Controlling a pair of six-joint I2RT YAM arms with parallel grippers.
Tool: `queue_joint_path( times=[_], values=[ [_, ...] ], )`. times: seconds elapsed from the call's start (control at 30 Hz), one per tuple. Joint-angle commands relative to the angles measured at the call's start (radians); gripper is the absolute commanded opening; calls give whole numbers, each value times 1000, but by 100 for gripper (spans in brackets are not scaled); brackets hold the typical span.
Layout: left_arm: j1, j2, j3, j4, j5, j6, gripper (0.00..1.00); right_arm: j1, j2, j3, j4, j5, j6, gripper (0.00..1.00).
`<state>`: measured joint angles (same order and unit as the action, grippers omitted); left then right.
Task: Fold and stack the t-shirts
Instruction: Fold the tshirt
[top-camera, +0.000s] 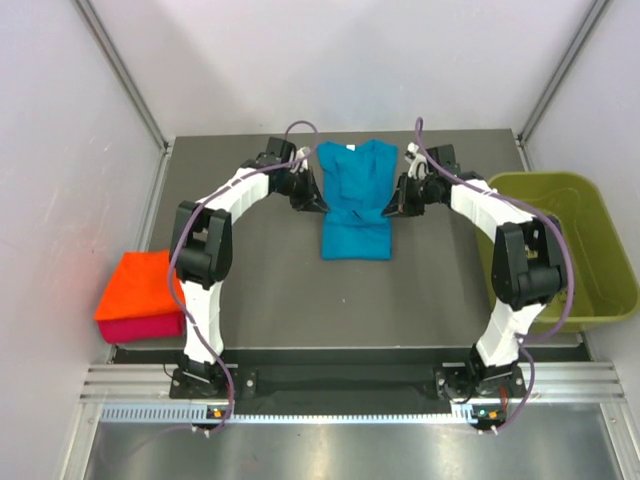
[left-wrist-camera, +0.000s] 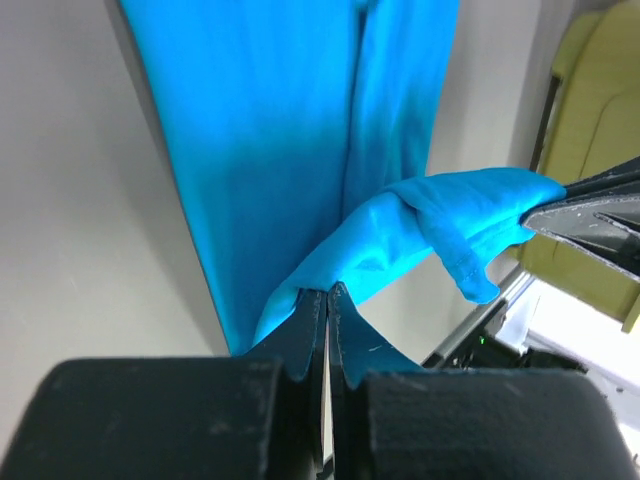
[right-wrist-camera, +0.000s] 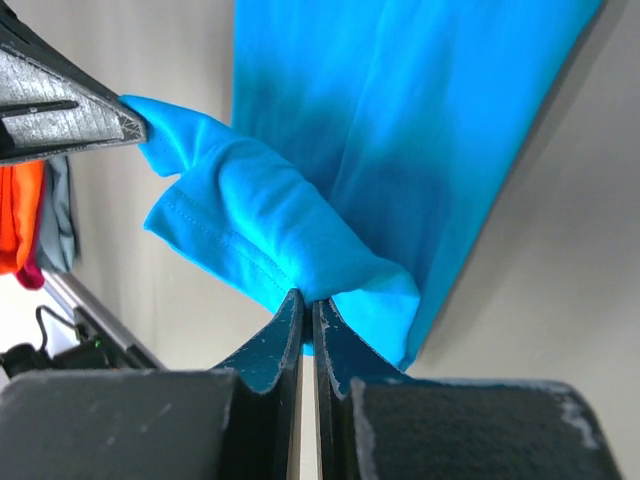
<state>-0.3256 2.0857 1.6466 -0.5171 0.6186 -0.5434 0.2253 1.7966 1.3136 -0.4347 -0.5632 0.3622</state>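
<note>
Left gripper (left-wrist-camera: 326, 300) and right gripper (right-wrist-camera: 305, 305) each pinch opposite side edges of the soft teal-blue cloth t-shirt (top-camera: 356, 225), lying far-centre between them, long axis running near-to-far.

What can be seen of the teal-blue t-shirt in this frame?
The teal-blue t-shirt is soft, thin cloth with a small white neck label. It lies lengthwise on the dark table, collar at the far side, its sides folded in so it looks narrow. The left tool and right tool are each shut on a pinch of its cloth around mid-length, holding a bunched fold with a stitched edge raised between them. Nothing else touches it.
</note>
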Motion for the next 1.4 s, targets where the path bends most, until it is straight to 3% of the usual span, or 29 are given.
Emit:
queue_joint_path(
  times=[0.0, 0.23, 0.3, 0.33, 0.37, 0.47, 0.57, 0.7, 0.83, 1.03, 1.37],
  values=[
    [22, 51, 114, -9, 21, 17, 0, -14, 32, 90, 27, 9, -23, 0],
    [30, 183, 278, -28, 36, 33, 0, -14, 122, 142, 50, 39, -42, 0],
    [31, 226, 329, -23, 41, 49, 11, -18, 139, 156, 54, 63, -63, 2],
    [36, 237, 346, -23, 20, 54, 18, -20, 155, 162, 48, 81, -72, 9],
    [39, 238, 366, -20, 9, 57, 24, -23, 158, 179, 44, 113, -87, 26],
    [51, 183, 375, -32, -23, 94, 39, -37, 127, 216, 27, 124, -124, 41],
    [79, 59, 322, -60, -22, 103, 45, -41, 60, 211, 24, 103, -132, 41],
    [106, -54, 153, -34, 108, 40, 45, -29, 17, 150, 73, -9, -60, 41],
    [73, -82, 23, 2, 208, 32, 36, 11, 56, 108, 131, -78, -16, 41],
    [42, -30, -22, 26, 228, 26, 31, 57, 165, 139, 119, -121, 20, 39],
    [-9, 115, 5, 42, 230, 3, 27, 66, 191, 104, 106, -99, -2, 38]
  ],
)
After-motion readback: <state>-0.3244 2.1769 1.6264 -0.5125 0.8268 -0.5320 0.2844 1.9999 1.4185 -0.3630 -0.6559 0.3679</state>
